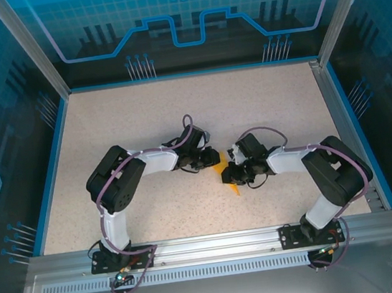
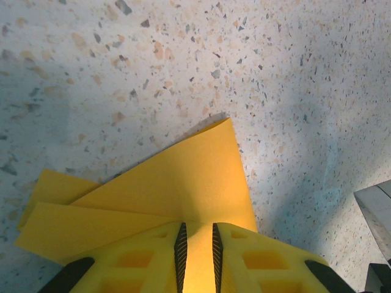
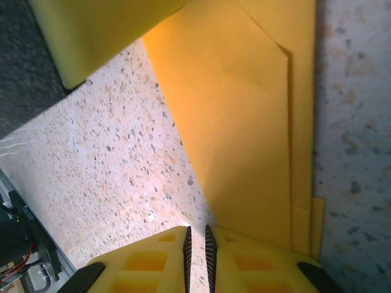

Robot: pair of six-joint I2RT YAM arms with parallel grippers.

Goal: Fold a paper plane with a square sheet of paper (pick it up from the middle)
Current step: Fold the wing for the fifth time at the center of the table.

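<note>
- Left gripper [image 2: 197,228]: jaws nearly together, resting on the folded orange sheet of paper [image 2: 183,177].
- Right gripper [image 3: 197,231]: likewise nearly closed, at the sheet's corner.
- Sheet lies mid-table [image 1: 176,106], between both grippers.

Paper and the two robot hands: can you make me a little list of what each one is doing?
paper: orange, folded in layers, on the table between both grippers
paper shape: wide pointed wedge, not a narrow dart yet
left gripper: slightly open, resting on the paper
right gripper: nearly shut at the paper's edge; can't tell if it pinches
</note>
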